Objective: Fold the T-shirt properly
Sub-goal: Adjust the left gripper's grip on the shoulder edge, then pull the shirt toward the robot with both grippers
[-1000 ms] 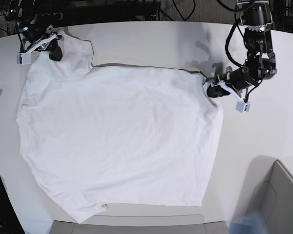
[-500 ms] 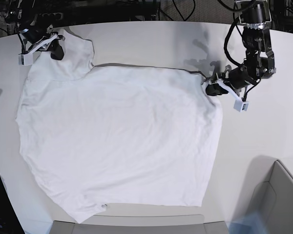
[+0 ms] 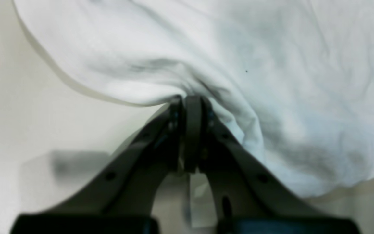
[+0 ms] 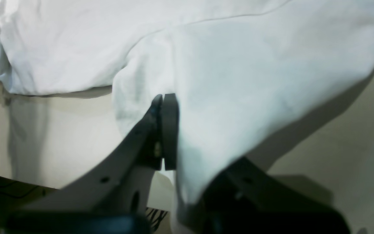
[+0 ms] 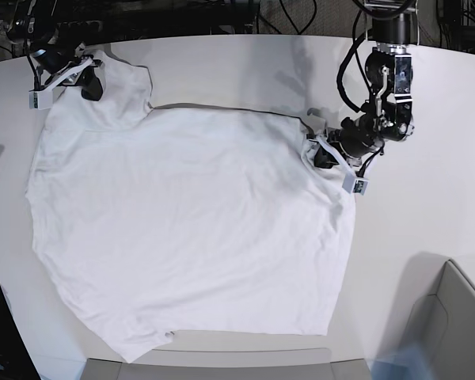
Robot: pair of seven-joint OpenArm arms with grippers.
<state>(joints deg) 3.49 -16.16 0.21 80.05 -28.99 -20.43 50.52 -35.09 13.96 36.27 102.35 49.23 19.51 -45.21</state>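
T-shirt [image 5: 190, 229] fabric lies spread flat over most of the white table [image 5: 245, 71], wrinkled, one sleeve reaching toward the far corner on the base view's left. At that sleeve the right gripper [image 4: 164, 100] is clamped on the cloth, its fingers pressed together with a fold draped over one of them. On the opposite edge the left gripper [image 3: 190, 100] pinches a bunched ridge of the T-shirt between closed fingers, the fabric puckering around the tips. A pale bin [image 5: 451, 324] stands at the near corner, its contents not visible.
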